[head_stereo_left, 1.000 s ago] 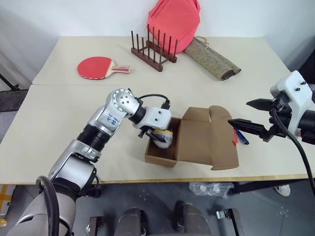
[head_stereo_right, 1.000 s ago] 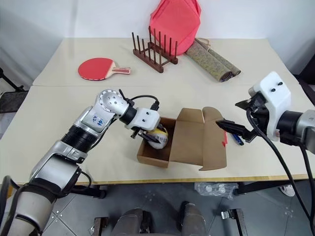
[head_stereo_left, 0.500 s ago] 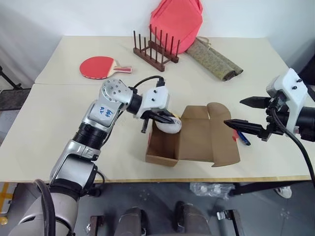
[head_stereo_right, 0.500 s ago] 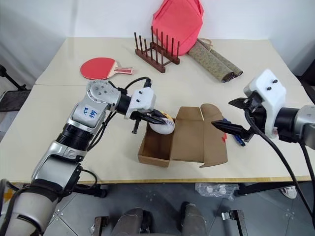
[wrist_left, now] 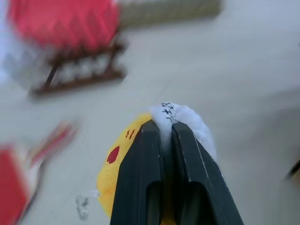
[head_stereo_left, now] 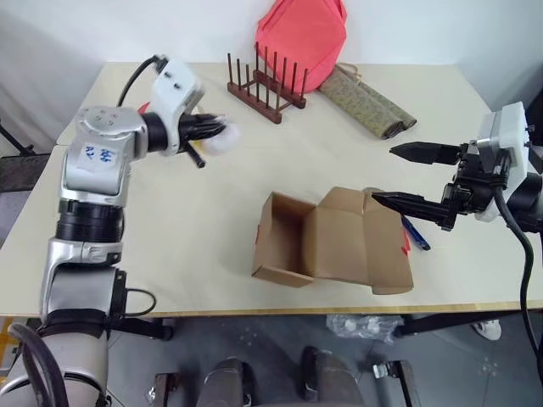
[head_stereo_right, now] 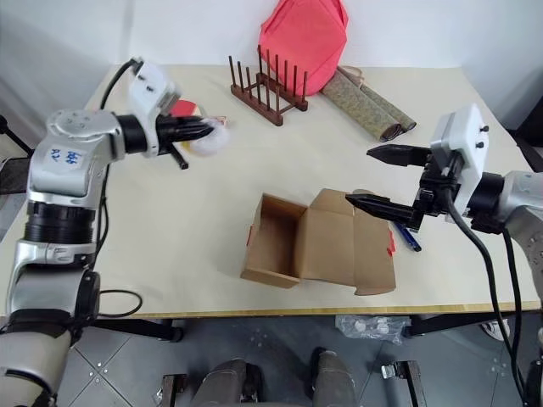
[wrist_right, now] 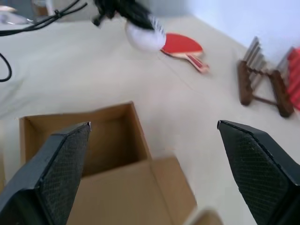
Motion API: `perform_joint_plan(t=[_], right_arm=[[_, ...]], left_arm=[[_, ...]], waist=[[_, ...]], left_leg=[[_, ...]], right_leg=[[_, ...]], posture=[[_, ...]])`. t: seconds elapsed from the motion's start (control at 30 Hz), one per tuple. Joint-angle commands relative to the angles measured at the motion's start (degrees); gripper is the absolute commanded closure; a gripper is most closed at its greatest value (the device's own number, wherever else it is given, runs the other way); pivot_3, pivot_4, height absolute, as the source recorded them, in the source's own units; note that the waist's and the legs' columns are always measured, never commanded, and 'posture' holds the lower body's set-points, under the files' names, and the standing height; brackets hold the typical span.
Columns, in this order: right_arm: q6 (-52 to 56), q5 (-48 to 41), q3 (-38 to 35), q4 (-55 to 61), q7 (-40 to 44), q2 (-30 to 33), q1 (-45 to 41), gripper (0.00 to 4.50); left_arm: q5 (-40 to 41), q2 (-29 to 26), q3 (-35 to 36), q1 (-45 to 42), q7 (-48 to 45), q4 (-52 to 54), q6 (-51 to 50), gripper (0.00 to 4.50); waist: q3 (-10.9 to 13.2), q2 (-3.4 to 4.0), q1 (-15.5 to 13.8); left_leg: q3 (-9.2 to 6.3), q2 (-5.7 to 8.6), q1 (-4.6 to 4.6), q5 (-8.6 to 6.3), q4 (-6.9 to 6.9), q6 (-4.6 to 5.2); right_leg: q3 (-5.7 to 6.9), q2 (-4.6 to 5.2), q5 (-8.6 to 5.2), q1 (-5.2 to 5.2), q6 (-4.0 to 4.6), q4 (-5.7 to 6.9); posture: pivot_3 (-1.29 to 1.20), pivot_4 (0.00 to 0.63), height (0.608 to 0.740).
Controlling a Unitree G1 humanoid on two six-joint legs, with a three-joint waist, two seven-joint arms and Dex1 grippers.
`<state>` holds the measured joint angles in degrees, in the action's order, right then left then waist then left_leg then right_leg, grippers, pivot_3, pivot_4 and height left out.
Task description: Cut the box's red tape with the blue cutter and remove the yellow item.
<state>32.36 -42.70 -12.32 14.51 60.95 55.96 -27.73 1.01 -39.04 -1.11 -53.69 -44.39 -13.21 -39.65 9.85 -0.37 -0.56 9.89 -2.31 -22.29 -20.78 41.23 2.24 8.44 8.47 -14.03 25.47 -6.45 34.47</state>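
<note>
Pale table [head_stereo_left: 170, 246], bare around box [head_stereo_left: 327, 242], flaps open near front edge. At three o'clock, right gripper [head_stereo_left: 407, 176] spread wide above blue cutter [head_stereo_left: 416, 233]. At ten o'clock, left gripper [head_stereo_left: 210, 129] clamped on yellow item [head_stereo_left: 222, 136], aloft.

Bright, even light with soft shadows; head views sharp, both wrist views smeared by motion blur

My two head eyes look forward and down over the table [head_stereo_left: 170, 246], both sharing the open box [head_stereo_left: 331, 242] near its front edge. My left wrist camera sits close behind its fingers [wrist_left: 140, 187]; my right one faces that box.
</note>
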Motion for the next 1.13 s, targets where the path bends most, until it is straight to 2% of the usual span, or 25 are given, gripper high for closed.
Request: perform_joint_plan(t=[0.03, 0.2, 0.33, 0.47, 0.53, 0.6, 0.73, 0.83, 0.9, 1.03, 1.13], right_arm=[[-5.16, 4.40, 2.97, -4.86, 4.09, -0.67, -3.63, 0.00], [-7.31, 7.75, 6.12, -10.50, 5.42, -3.90, -9.13, 0.00], [-7.53, 8.84, 6.50, -12.27, 6.41, -4.90, -10.69, 0.00], [-8.55, 10.34, 6.66, -14.81, 7.64, -5.31, -11.83, 0.00], [-9.76, 10.89, 5.85, -16.38, 8.18, -5.18, -11.30, 0.00], [-11.51, 11.00, 4.22, -19.04, 9.20, -4.97, -10.38, 0.00], [-16.89, 14.07, 2.93, -28.60, 13.85, -1.84, -7.06, 0.00], [-22.25, 17.43, 3.48, -36.05, 17.03, -0.05, -4.47, 0.00], [-27.55, 21.57, 4.99, -40.81, 17.71, 0.99, -2.80, 0.00], [-30.13, 23.39, 5.32, -44.92, 21.01, 1.34, -0.20, 0.00], [-34.12, 21.03, 0.03, -44.38, 16.09, -2.37, 1.74, 0.00]], left_arm=[[-1.03, -2.66, 3.66, 4.78, 4.65, 6.67, -7.09, 4.18], [3.15, -5.60, 8.74, 13.76, 4.46, 17.25, -15.43, 2.63], [6.47, -7.34, 11.29, 15.01, 3.75, 22.86, -18.21, 1.42], [14.35, -8.20, 17.31, 16.11, -0.54, 29.18, -18.09, 0.16], [18.58, -6.98, 20.95, 19.20, -3.00, 31.93, -15.54, 0.06], [23.51, -3.03, 25.52, 23.95, -5.51, 33.93, -9.57, 0.06], [26.81, 0.96, 28.93, 35.60, -9.71, 35.73, 2.14, 0.06], [26.57, 0.44, 28.00, 43.56, -10.56, 36.06, 4.42, 0.06], [24.74, 0.68, 26.98, 49.52, -12.58, 34.97, 10.34, 0.06], [25.07, 1.32, 25.13, 55.15, -13.51, 33.55, 15.30, 0.06], [25.60, 1.86, 23.41, 57.70, -14.70, 33.36, 18.46, 0.06]], waist=[[0.01, -0.02, 0.52], [0.07, -0.11, 0.69], [0.07, -0.11, 0.46], [0.07, -0.11, 0.71], [0.07, -0.11, 0.81], [0.06, -0.08, 0.84], [0.06, -0.09, 0.76], [0.06, -0.09, 0.66], [0.06, -0.08, 0.85], [0.07, -0.06, 0.95], [0.07, -0.05, 0.97]], left_leg=[[0.02, 0.00, -0.01, 0.01, 0.00, -0.01], [0.02, -0.07, -0.01, 0.01, 0.02, -0.03], [0.02, -0.10, -0.02, 0.01, 0.03, -0.08], [0.02, -0.10, 0.03, 0.01, 0.03, -0.09], [0.01, -0.13, 0.09, 0.00, 0.00, -0.11], [0.00, -0.13, 0.19, 0.00, -0.05, -0.13], [0.07, -0.12, 0.27, 0.00, -0.10, -0.13], [0.14, -0.09, 0.29, 0.00, -0.05, -0.12], [0.15, -0.09, 0.33, 0.00, -0.04, -0.12], [0.33, -0.14, 0.66, -0.01, -0.18, -0.13], [0.44, -0.38, 0.83, -0.01, -0.16, -0.14]], right_leg=[[0.00, 0.00, 0.00, 0.00, 0.00, 0.02], [0.00, 0.00, 0.00, 0.02, 0.00, 0.06], [0.05, 0.00, -0.01, 0.01, 0.00, 0.16], [-0.01, 0.00, -0.01, 0.02, 0.00, 0.15], [-0.04, -0.01, -0.01, 0.01, 0.02, 0.15], [-0.13, -0.01, -0.02, 0.02, 0.02, 0.17], [-0.25, -0.05, -0.01, 0.01, 0.02, 0.14], [-0.32, -0.04, -0.01, 0.00, 0.02, 0.14], [-0.39, -0.04, -0.01, 0.00, 0.02, 0.17], [-0.70, -0.04, -0.04, -0.03, 0.06, 0.27], [-0.88, -0.02, -0.04, -0.05, 0.09, 0.41]], posture=[[0.00, 0.150, 0.740], [0.00, 0.150, 0.740], [0.00, 0.150, 0.740], [0.00, 0.150, 0.740], [0.00, 0.150, 0.740], [0.00, 0.150, 0.740], [0.00, 0.150, 0.740], [0.00, 0.150, 0.740], [0.00, 0.150, 0.740], [0.00, 0.150, 0.740], [0.00, 0.150, 0.740]])
